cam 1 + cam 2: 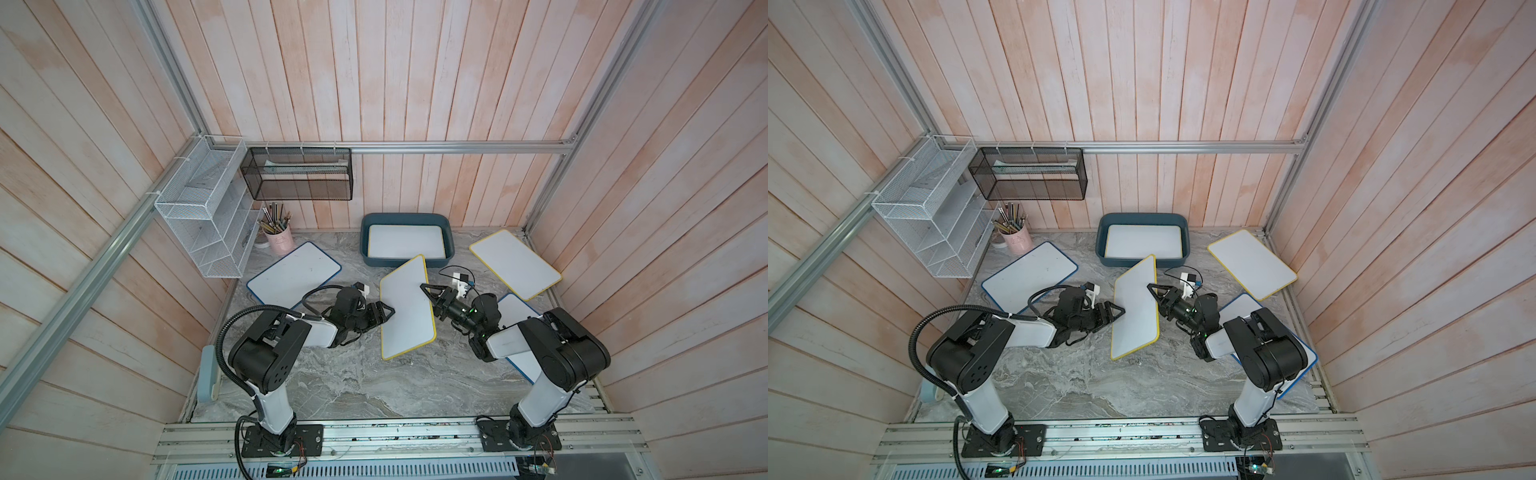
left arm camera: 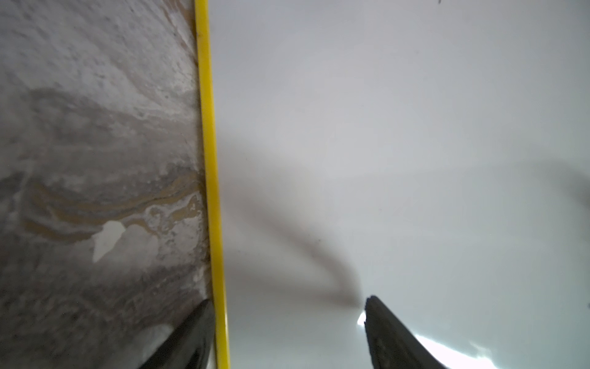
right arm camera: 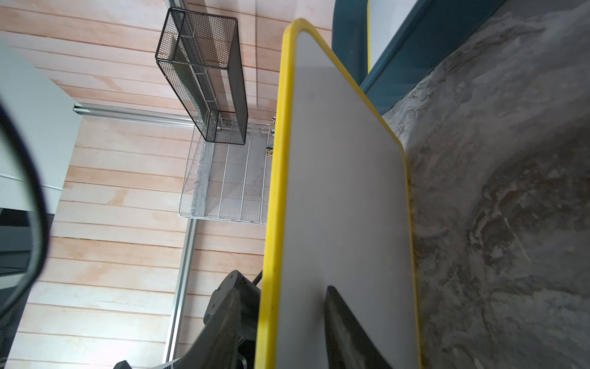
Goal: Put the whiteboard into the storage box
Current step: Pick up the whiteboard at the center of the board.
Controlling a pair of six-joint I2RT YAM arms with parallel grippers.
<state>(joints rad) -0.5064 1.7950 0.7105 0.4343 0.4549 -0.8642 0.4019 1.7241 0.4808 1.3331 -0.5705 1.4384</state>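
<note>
**Both top views:** the whiteboard [image 1: 407,307] [image 1: 1136,307] is tilted over the middle of the table [image 1: 353,382] [image 1: 1079,382], between the two arms. Its far corner overlaps the near wall of the box [image 1: 405,216] [image 1: 1142,216]; contact there cannot be told. The left gripper [image 1: 390,309] [image 1: 1121,309] meets the whiteboard's left long edge, and the right gripper [image 1: 424,286] [image 1: 1151,286] meets its right long edge. A second board [image 1: 405,241] lies flat inside the box. A blue board [image 1: 293,270] lies on the table to the left and a yellow board [image 1: 513,262] to the right, both apart from the box.

**Left wrist view:** the left gripper [image 2: 289,300] stands wide and clamps nothing. One finger lies beyond the yellow rim over the table [image 2: 95,127], the other over the white face of the whiteboard [image 2: 383,127].

**Right wrist view:** the right gripper [image 3: 284,294] straddles the whiteboard's edge without clamping it yet, with one finger behind the yellow rim and one on the grey face. The whiteboard's far corner reaches the teal box [image 3: 415,48]. Beyond it are the black rack [image 3: 204,73] and the white basket [image 3: 223,179] on the wall.
</note>
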